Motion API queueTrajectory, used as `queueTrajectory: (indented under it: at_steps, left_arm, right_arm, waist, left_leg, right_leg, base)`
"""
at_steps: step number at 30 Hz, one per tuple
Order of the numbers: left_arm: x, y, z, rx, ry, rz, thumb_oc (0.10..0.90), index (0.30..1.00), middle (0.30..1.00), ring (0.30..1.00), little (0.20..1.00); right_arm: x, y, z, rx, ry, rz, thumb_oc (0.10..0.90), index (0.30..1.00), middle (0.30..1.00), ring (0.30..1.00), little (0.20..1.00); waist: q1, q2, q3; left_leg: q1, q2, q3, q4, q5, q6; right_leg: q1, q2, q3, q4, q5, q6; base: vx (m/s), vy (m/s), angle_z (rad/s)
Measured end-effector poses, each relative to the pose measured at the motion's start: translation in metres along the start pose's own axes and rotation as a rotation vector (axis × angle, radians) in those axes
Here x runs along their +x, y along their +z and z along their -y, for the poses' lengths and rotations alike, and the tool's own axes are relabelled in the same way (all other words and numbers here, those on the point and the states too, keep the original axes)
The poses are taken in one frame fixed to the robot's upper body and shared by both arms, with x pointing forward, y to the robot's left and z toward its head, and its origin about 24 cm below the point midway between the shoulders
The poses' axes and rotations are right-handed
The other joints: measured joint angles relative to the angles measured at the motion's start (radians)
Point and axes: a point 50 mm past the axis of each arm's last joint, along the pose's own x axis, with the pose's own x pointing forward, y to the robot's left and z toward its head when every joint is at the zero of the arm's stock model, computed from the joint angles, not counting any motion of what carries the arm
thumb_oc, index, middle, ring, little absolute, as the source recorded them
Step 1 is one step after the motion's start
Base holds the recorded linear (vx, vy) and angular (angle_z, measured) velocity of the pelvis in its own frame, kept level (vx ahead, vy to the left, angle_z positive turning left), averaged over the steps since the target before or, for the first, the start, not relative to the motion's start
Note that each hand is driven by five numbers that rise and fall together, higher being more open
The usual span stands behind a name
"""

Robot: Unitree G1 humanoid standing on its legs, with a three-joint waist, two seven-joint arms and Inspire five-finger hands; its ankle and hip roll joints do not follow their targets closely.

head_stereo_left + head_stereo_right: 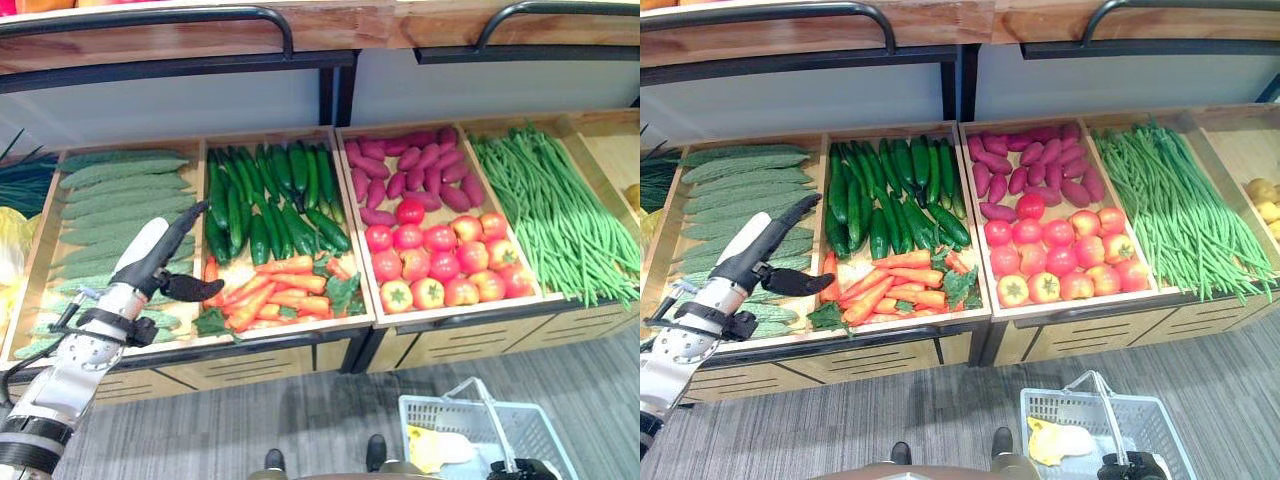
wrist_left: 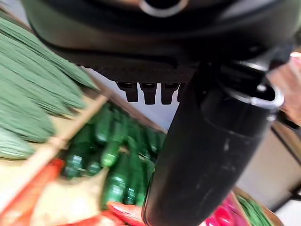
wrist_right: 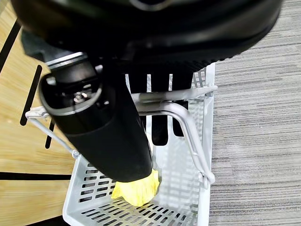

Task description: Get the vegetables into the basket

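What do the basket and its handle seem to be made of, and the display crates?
The basket looks like pale moulded plastic, from its slotted lattice walls. Its handle, held by the right robot hand, looks like smooth grey plastic with a dull sheen. The crates appear light, unpainted wood with visible grain.

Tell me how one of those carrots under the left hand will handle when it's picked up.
A carrot is probably stiff, keeping its shape in the left hand. Its tapered, smooth form may let it slip towards the thin end. They lie heaped crosswise, so lifting one could nudge its neighbours.
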Motion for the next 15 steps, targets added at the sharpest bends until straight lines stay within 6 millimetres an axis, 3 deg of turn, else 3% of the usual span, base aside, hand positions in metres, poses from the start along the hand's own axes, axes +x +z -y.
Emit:
queueTrajectory:
  at_steps: [15]
  left_arm:
    - [0.007, 0.001, 0.033, 0.09, -0.217, 0.011, 0.9, 1.0, 1.0, 1.0, 1.0]
  right_arm:
    - [0.0, 0.004, -0.002, -0.018, 0.014, 0.016, 0.4, 0.3, 0.3, 0.3, 0.3]
  waist:
    - [-0.033, 0.0, 0.001]
  left_leg:
    - [-0.005, -0.001, 0.044, 0.0, -0.001, 0.0]
  right_leg:
    - [-0.034, 0.003, 0.045, -0.001, 0.01, 0.005]
  base:
    - [0.01, -0.003, -0.09]
